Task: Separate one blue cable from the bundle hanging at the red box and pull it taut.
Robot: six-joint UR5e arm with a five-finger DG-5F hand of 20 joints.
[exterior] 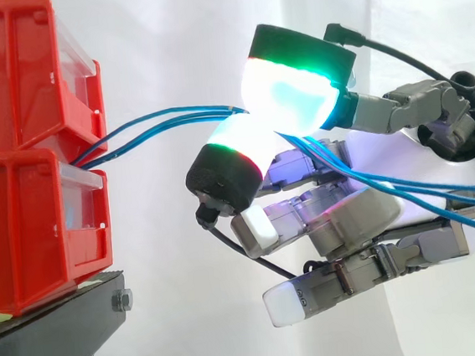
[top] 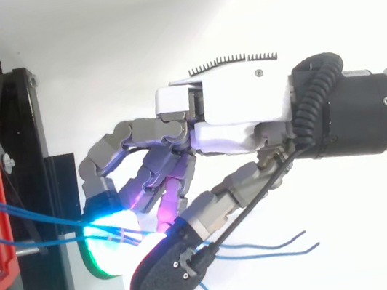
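Right of red box (exterior: 23,224), hand (exterior: 355,217) pinches blue cables (exterior: 156,123) between two glowing pads (exterior: 293,97). Cables span box to pinch in shallow curve, loose ends trailing past palm. Separation looks unfinished: more than one strand seems caught. Tautening still left. Strand count inside pinch hidden by pads.

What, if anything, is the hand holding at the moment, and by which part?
The hand pinches the blue cables between its glowing fingertips, partway along their length; the free ends trail behind it.
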